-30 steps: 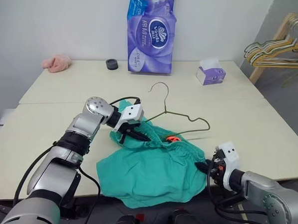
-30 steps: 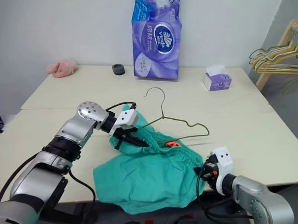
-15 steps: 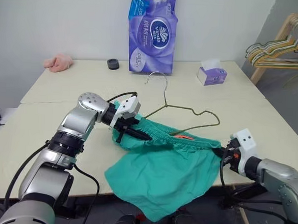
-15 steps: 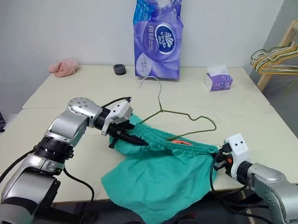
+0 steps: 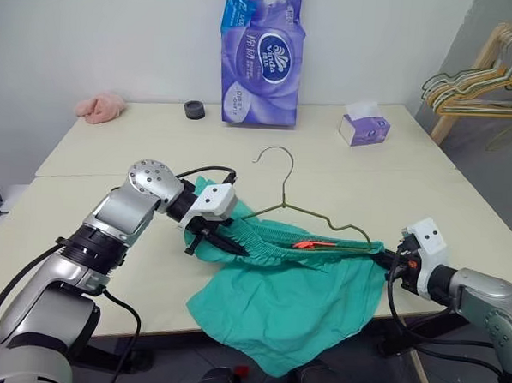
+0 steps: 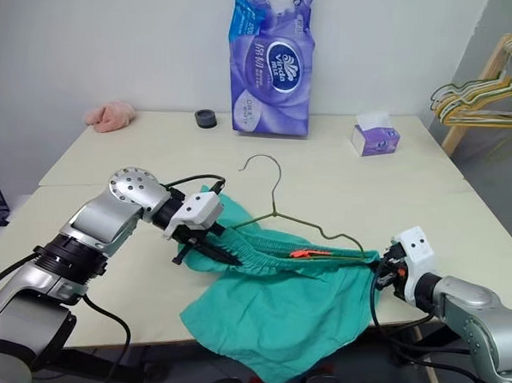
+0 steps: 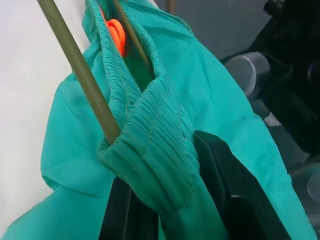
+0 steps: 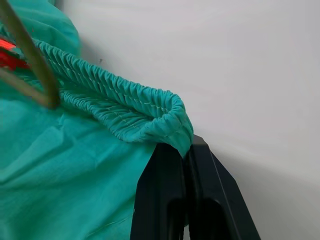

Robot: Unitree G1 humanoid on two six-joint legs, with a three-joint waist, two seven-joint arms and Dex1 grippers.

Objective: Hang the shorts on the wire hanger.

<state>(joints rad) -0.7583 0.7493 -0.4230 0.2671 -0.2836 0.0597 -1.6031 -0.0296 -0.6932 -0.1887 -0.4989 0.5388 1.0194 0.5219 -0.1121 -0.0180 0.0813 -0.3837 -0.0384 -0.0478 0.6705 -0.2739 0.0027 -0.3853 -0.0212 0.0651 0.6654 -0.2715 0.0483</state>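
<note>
The teal shorts (image 5: 285, 296) hang stretched between my two grippers, waistband pulled taut above the table's front edge, legs drooping over it. My left gripper (image 5: 228, 241) is shut on the waistband's left end (image 7: 150, 165). At the right end (image 8: 170, 112), my right gripper (image 5: 388, 260) is also shut on the gathered band. The olive wire hanger (image 5: 284, 191) lies with its hook (image 6: 262, 162) pointing toward the back of the table. Its lower bars run inside the waistband, beside an orange drawstring (image 5: 309, 243).
A tall purple tissue pack (image 5: 259, 59), a small tissue box (image 5: 362, 127), a black round object (image 5: 192, 109) and a pink fluffy cloth (image 5: 99, 106) stand along the back of the table (image 5: 112, 150). A wooden rack with several hangers (image 5: 472, 83) is at the far right.
My right gripper closed on the waistband's end and pulled it to the right. The bunched shorts are now drawn taut and lifted. The left gripper drew back slightly, and the hanger shifted with the cloth.
</note>
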